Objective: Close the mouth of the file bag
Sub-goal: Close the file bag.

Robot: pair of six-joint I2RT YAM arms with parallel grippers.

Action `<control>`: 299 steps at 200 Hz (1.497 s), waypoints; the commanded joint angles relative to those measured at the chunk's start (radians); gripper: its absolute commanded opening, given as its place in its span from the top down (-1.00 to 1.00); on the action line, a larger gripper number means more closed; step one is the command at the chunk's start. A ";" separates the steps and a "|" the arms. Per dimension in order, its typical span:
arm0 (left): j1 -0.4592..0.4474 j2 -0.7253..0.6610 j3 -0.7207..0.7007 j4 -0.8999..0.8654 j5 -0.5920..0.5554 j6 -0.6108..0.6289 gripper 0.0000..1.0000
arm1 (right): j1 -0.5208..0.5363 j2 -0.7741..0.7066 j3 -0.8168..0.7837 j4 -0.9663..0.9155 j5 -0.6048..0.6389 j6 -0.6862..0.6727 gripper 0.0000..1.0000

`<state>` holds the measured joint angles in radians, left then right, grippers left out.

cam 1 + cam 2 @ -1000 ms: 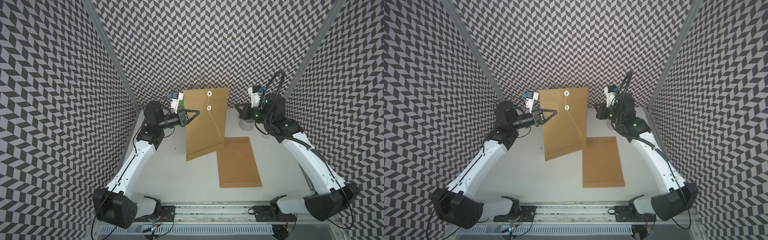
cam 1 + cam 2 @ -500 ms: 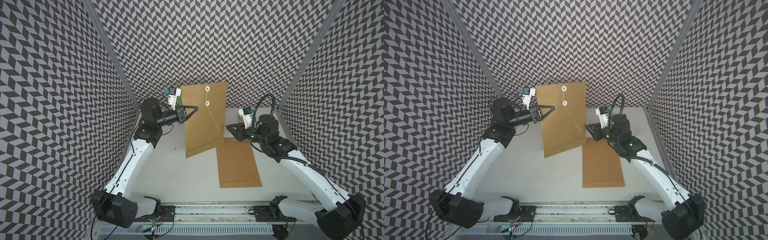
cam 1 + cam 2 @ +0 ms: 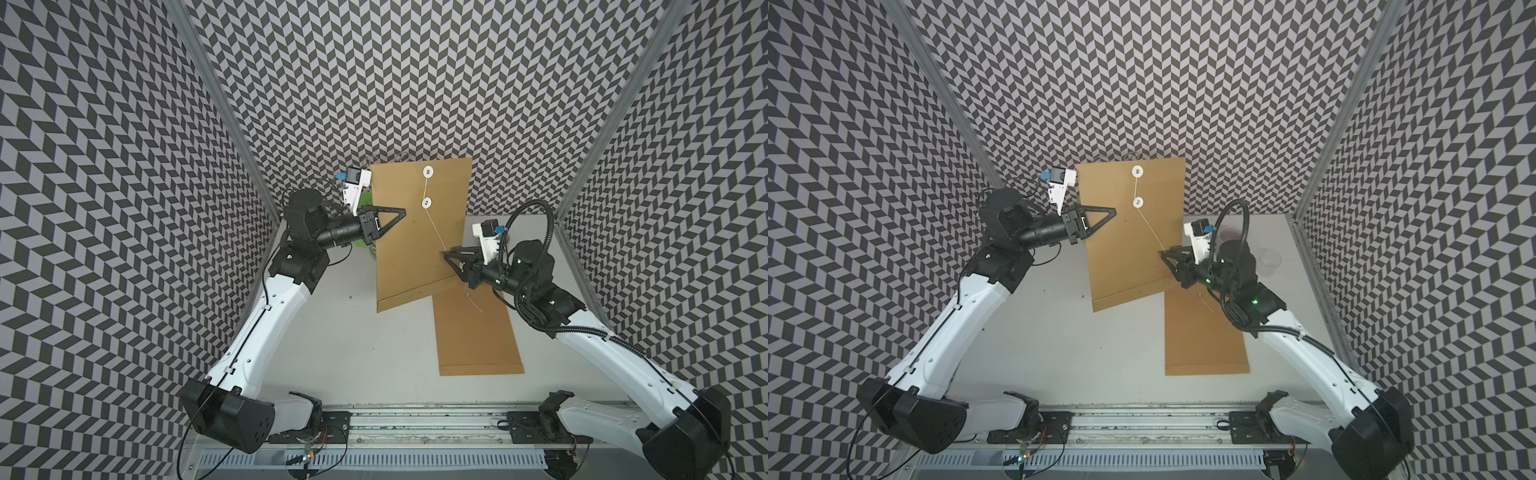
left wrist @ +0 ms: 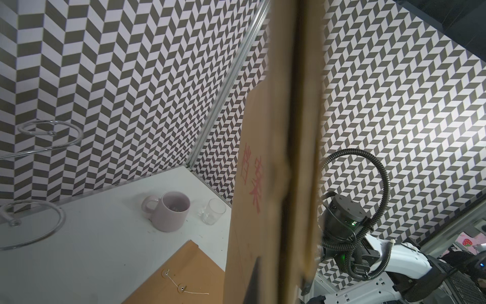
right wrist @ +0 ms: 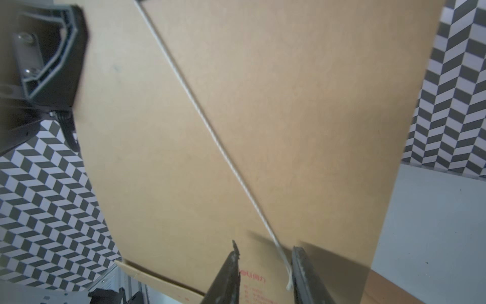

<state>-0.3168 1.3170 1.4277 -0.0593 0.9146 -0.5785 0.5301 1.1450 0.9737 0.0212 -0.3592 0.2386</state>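
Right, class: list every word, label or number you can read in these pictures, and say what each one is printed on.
"档案": large red characters on the upright file bag, left wrist view.
Small red print near that bag's lower edge, right wrist view: too blurred to read.
Flat file bag, mug, glass: no text visible.

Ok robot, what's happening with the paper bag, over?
Left gripper shut on upright file bag. Right gripper open, string between its jaws. Spare bag flat on table.
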 commanded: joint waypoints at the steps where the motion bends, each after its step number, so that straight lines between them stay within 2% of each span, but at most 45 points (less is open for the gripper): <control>1: -0.011 -0.004 0.059 -0.009 0.030 0.032 1.00 | 0.005 0.010 0.022 0.066 0.056 -0.025 0.32; 78: -0.049 0.001 0.093 -0.016 0.079 0.062 1.00 | 0.007 0.030 0.017 0.158 0.048 -0.008 0.19; 181: -0.102 0.012 0.125 -0.011 0.085 0.075 1.00 | 0.034 0.076 -0.013 0.294 0.100 -0.013 0.14; 243: -0.118 0.025 0.142 -0.015 0.091 0.079 1.00 | 0.035 0.113 -0.021 0.371 0.083 -0.014 0.15; 299: -0.126 0.025 0.140 -0.018 0.086 0.086 1.00 | 0.038 0.158 0.015 0.363 0.057 -0.018 0.16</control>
<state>-0.4324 1.3437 1.5375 -0.0868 0.9859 -0.5110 0.5598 1.2888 0.9615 0.3271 -0.2878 0.2268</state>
